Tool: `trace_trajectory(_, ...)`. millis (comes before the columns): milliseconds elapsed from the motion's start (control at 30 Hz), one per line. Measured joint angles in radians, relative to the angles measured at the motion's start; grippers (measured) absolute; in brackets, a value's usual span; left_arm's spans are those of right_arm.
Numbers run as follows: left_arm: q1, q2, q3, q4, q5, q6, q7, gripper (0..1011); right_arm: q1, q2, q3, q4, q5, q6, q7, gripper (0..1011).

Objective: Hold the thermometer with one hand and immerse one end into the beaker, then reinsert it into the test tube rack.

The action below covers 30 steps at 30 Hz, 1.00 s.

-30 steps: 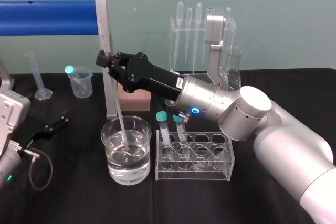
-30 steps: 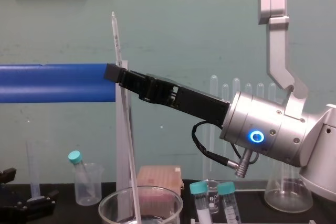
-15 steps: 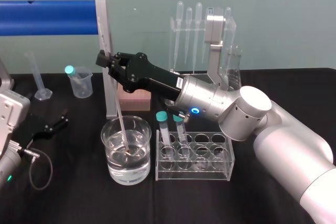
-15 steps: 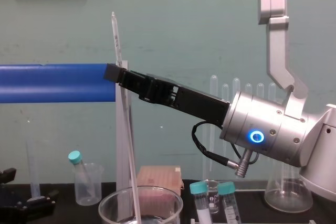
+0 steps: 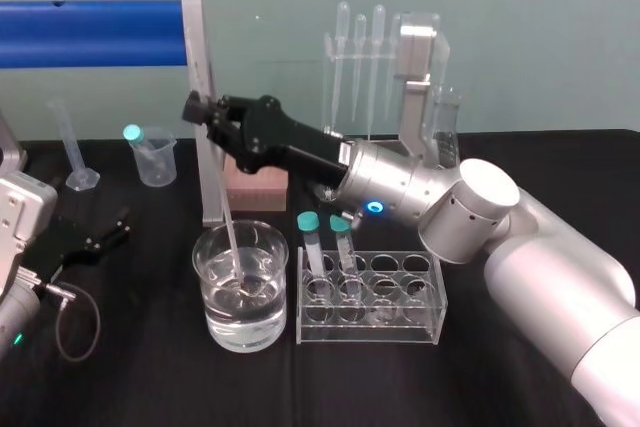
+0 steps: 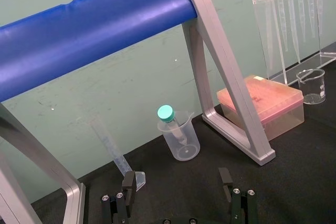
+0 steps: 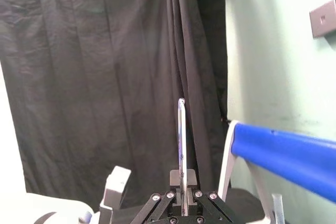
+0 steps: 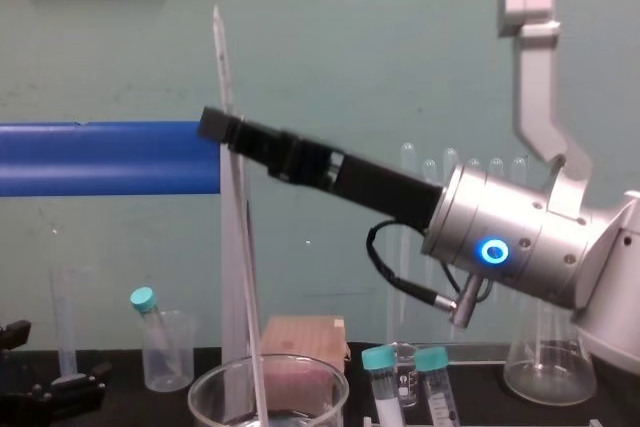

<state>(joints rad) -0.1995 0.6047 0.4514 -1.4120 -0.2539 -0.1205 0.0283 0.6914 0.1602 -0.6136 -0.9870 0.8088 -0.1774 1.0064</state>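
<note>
1. Right arm: reaches from the right across the table. The right gripper [image 5: 197,108] [image 8: 212,125] sits above and behind the beaker. Its black fingers are pinched narrow on the thermometer, with no gap visible in the right wrist view [image 7: 182,188].
2. Blue-bar frame [image 5: 90,32]: its silver leg stands just behind the beaker, close beside the gripper's fingertips.
3. Black table cloth [image 5: 150,377]: a bare stretch lies in front of the beaker and rack.
4. Beaker [image 5: 205,292]: part full of clear liquid, just beside the rack's left end.
5. Test tube rack [image 5: 400,322]: two teal-capped tubes stand at its left end.
6. Thermometer [image 5: 228,232] [image 8: 222,67] [image 7: 181,140]: slightly tilted and gripped partway up. Its lower end is inside the beaker, down in the liquid, and its top rises above the blue bar.
7. Left gripper [image 6: 177,179]: parked low at the table's left, fingers spread wide, holding nothing.
</note>
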Motion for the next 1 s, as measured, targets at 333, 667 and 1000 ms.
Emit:
trace_trajectory(333,0.0,0.0,0.0,0.0,0.0,0.0,0.0,1008,-0.025,0.062,0.042,-0.145,0.024,-0.023,-0.009,56)
trace_trajectory(667,0.0,0.0,0.0,0.0,0.0,0.0,0.0,1008,-0.029,0.091,0.098,-0.267,0.088,-0.069,-0.002,57)
trace_trajectory(1000,0.0,0.0,0.0,0.0,0.0,0.0,0.0,1008,-0.096,0.225,0.17,-0.454,0.067,-0.089,-0.112,56)
